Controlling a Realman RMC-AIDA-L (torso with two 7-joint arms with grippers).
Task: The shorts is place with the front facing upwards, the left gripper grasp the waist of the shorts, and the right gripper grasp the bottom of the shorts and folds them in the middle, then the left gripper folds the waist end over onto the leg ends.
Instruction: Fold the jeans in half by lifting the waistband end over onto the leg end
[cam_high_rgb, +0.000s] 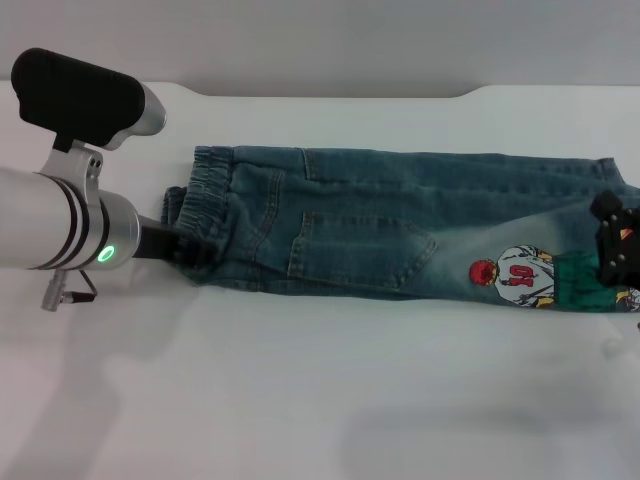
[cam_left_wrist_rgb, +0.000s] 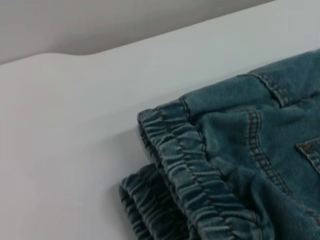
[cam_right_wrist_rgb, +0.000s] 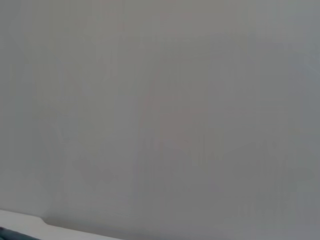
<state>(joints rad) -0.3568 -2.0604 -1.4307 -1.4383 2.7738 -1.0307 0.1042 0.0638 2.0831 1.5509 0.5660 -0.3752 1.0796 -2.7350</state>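
In the head view, the shorts (cam_high_rgb: 400, 235) lie on the white table (cam_high_rgb: 300, 400), already folded lengthwise into one long narrow band that runs from left to right across the middle of the surface. The waist end (cam_high_rgb: 205, 215), with its puckered elastic, is at the left; a stitched pocket (cam_high_rgb: 360, 250) faces up near the middle, and the cartoon patch (cam_high_rgb: 512, 277) numbered 10 sits toward the right, just beside some green print. The leg ends (cam_high_rgb: 600, 200) are at the far right, partly under the right gripper (cam_high_rgb: 615, 250), which hangs above the denim at the right edge of the picture. Whether its fingers are apart or together cannot be told. The left gripper (cam_high_rgb: 185, 250) reaches in from the left on its silver arm with the green ring light (cam_high_rgb: 107, 254). Its black tip is at the near corner of the waistband and seems to be touching the cloth, but whether the fingers clamp the band cannot be told.

In the left wrist view, the waist end (cam_left_wrist_rgb: 200, 190) fills the lower part of the picture, its gathered elastic doubled in two layers on the table (cam_left_wrist_rgb: 75, 125). A stitched seam (cam_left_wrist_rgb: 260, 150) runs beside the band. No fingers show here.

The right wrist view shows only a plain grey wall (cam_right_wrist_rgb: 160, 100), a sliver of the table's edge (cam_right_wrist_rgb: 20, 220) and a bit of denim at the bottom left corner.
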